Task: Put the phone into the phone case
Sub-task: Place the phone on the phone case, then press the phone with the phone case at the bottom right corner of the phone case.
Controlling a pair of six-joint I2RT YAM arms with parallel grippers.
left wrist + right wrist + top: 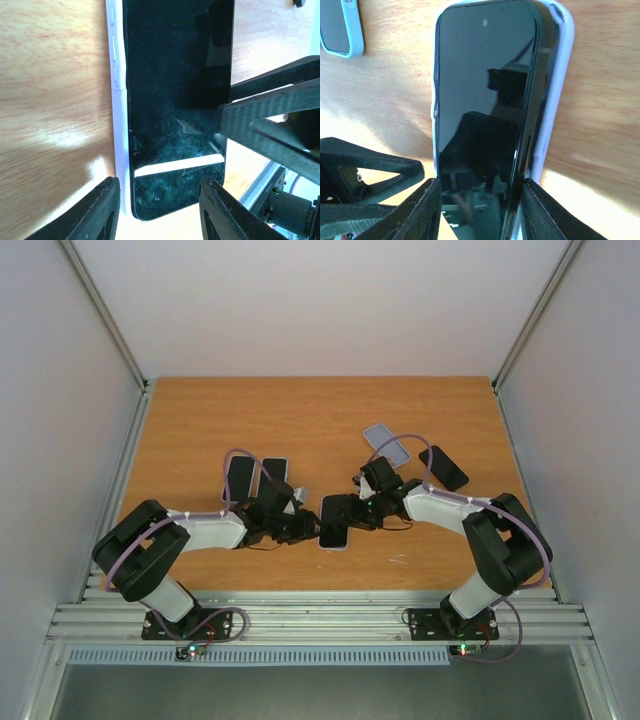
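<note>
Top external view: you see two black arms reaching inward over a wooden surface (300, 410), meeting at a dark phone (333, 522) that lies near the middle. Your left end effector (305, 525) is at the phone's left side and your right end effector (355, 512) at its right.

Left wrist view: the phone (175, 100) rests in a white case (116, 100), whose wall shows along one long edge. The left end effector (160, 200) has its jaws apart with the phone's end between them; you cannot tell whether they press on it.

Right wrist view: the phone (485, 100) sits tilted, one long edge down in the case (560, 75) and the other raised above the case wall. The right end effector (481, 195) also straddles the phone's end, jaws apart, contact unclear.

Elsewhere on the surface lie an empty pale case, a black phone (443, 468) just beside it, and two more phones (240, 478) behind the left arm.
</note>
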